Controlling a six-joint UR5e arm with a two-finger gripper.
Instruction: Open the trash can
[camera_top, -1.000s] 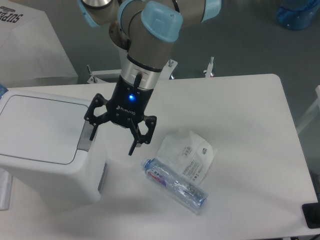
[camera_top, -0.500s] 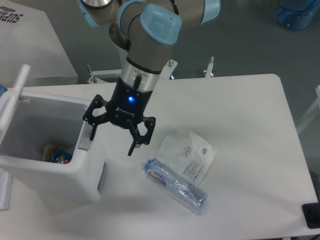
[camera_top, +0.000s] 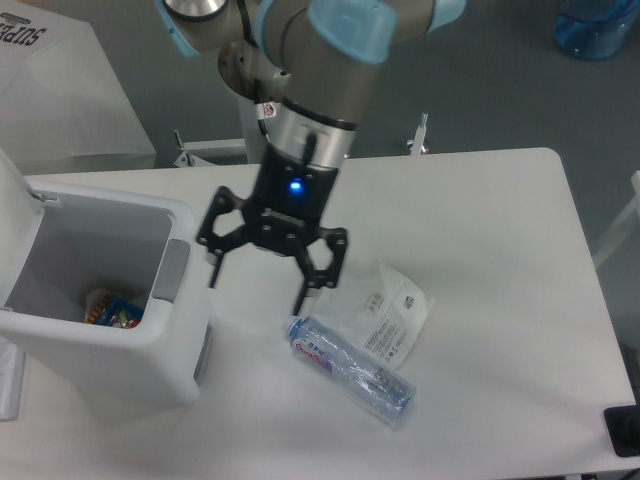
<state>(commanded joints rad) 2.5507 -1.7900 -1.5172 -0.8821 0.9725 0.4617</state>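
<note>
Trash can (camera_top: 95, 330) at table's left edge, lid (camera_top: 12, 210) swung up, colourful wrapper (camera_top: 112, 309) inside; grey button strip (camera_top: 169, 270) on right rim. Bottle (camera_top: 350, 369) label unreadable; crumpled bag (camera_top: 385, 310) print unreadable. Since half a second ago gripper (camera_top: 258, 285) shifted right, off strip; fingers spread, empty, pointing down above table (camera_top: 500, 260)

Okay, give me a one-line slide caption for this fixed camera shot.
Open gripper hovers between the opened trash can and a plastic bottle lying on the table.
</note>
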